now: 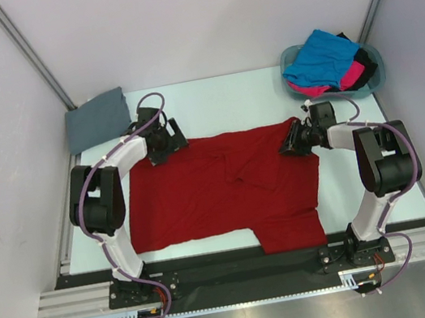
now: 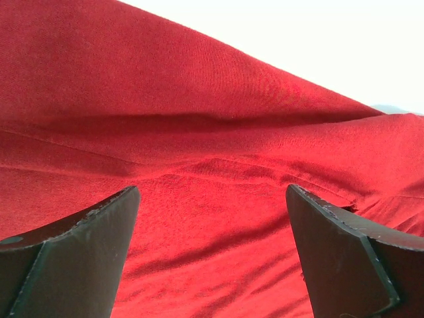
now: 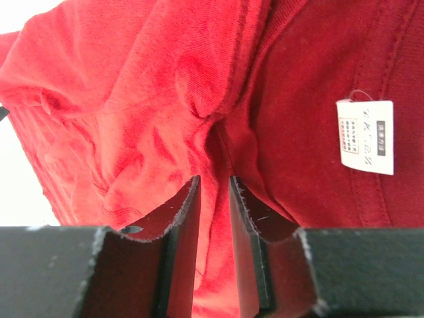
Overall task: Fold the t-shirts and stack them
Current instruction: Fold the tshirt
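The red shirt [image 1: 219, 195] lies spread on the table [image 1: 227, 99] just beyond the arm bases. Its long axis runs left to right, and 1 flap at its near-right corner reaches toward the near edge. A loose ridge of cloth crosses its middle; which end holds the collar I cannot tell. At the shirt's far-left corner sits the left gripper [image 1: 167, 144]. In its wrist view the gripper [image 2: 212, 252] is spread wide, with 2 dark fingers [image 2: 73, 258] at either side of the frame and rumpled red cloth below and between them, and nothing gripped. Whether the tips touch the cloth is unclear. At the shirt's far-right corner the right gripper [image 1: 292, 141] meets the edge. Its wrist view shows the gripper [image 3: 213, 245] drawn to a narrow slit with a bunched fold of the red shirt in it, not yet pinched, and a white label [image 3: 366, 136] on the cloth to the right of the fingers. Beyond the shirt's far-left corner a grey shirt [image 1: 97, 119] lies folded flat, apart from it. Beyond the far-right corner stands a teal basket [image 1: 376, 72] holding 3 crumpled shirts: a blue shirt [image 1: 318, 58] heaped on top, a pink shirt [image 1: 358, 71] under it, and a black shirt [image 1: 367, 66] at the right side.
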Robot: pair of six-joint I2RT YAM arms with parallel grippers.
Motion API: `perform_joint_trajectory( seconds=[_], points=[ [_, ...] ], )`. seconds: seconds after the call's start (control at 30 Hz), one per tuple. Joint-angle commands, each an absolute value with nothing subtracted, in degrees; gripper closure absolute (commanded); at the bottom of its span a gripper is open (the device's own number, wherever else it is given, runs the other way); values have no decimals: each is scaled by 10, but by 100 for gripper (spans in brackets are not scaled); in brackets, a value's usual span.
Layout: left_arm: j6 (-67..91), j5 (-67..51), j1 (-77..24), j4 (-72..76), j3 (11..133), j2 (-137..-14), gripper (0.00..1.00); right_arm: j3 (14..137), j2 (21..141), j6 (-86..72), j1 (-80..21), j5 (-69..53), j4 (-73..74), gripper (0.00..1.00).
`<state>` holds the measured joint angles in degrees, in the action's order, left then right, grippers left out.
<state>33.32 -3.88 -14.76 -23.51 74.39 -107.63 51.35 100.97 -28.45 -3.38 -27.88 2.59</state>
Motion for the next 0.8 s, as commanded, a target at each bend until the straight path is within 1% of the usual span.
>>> perform_joint_trajectory(
  seconds=[0.0, 0.3, 0.43, 0.57, 0.77],
  points=[
    [320, -47, -151, -236, 769, -1076, 2, 536, 1019, -280, -40, -293, 10, 71],
    [320, -47, -151, -237, 771, -1078, 2, 546, 1033, -279, -48, -297, 12, 73],
    [320, -46, -151, -237, 771, -1078, 2, 549, 1032, -274, -49, -294, 17, 82],
    [321, -46, -151, -239, 772, -1078, 2, 547, 1018, -272, -49, -287, 22, 100],
    [319, -47, -151, -238, 773, -1077, 2, 548, 972, -262, -47, -258, 48, 100]
  ],
)
